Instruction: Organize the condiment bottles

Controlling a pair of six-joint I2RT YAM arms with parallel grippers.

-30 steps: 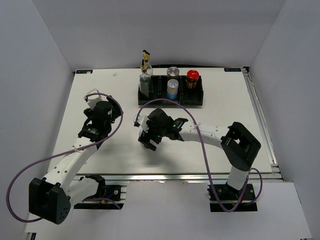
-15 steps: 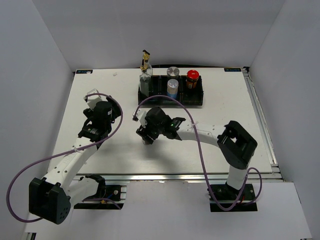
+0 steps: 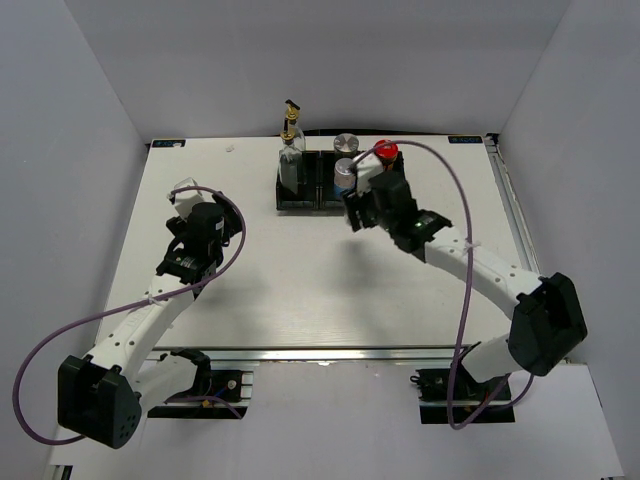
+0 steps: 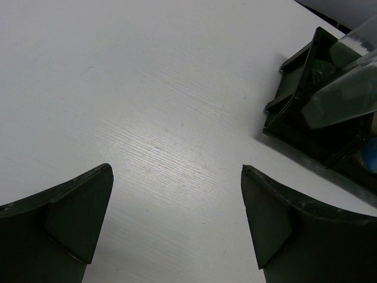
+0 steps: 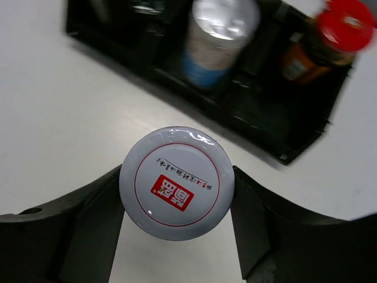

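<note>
Right wrist: clamps white-lidded jar (image 5: pixel 177 184) in right gripper (image 5: pixel 175 177), short of black tray (image 5: pixel 277 153); left gripper (image 4: pixel 177 177) spread, empty; risks catching tray wall if lowered early

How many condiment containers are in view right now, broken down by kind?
glass cruets: 2, overlapping in the top view
blue-labelled shaker: 1
silver-lidded cylinder: 1
red-capped jar: 1
white-lidded jar, held in the right gripper: 1
Total: 6
</note>
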